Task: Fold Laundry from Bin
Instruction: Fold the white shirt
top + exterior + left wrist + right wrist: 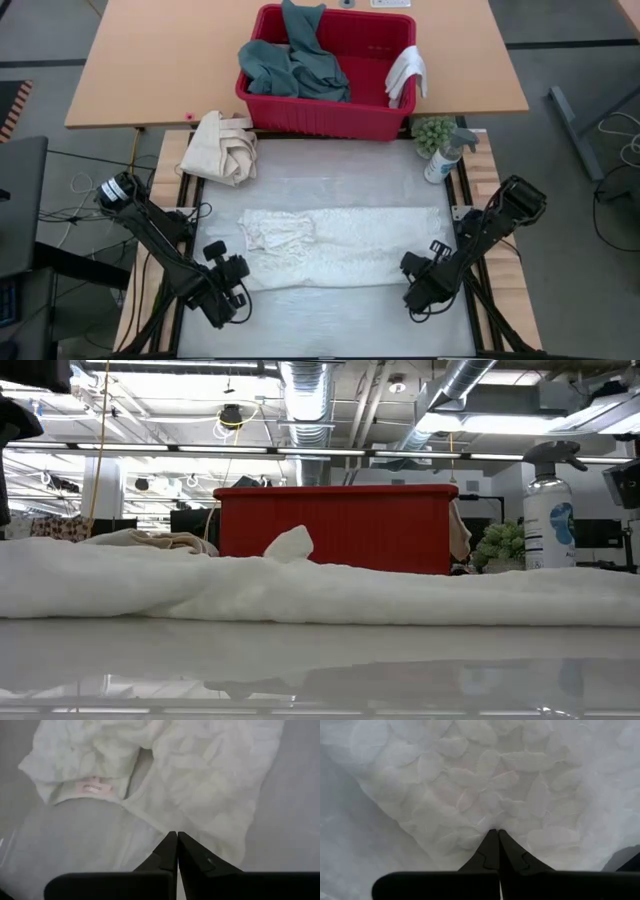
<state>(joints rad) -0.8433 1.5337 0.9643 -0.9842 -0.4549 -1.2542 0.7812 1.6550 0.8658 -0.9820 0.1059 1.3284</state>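
a white textured garment (340, 247) is seen folded into a long strip across the middle of the grey table (330, 330), with one end bunched into a crumpled fold where a small pink label shows in the left wrist view. the left gripper (232, 278) is held at the near left corner of the garment, its fingers pressed together with nothing between them. the right gripper (425, 272) is placed at the garment's near right corner, its fingers likewise pressed together; whether cloth is pinched cannot be told. the red bin (330, 110) is set at the far edge, with a teal-green garment (295, 62) draped inside and a small white cloth (406, 75) hung over its right rim. a cream canvas bundle (222, 146) lies left of the bin, a spray bottle (446, 155) to its right.
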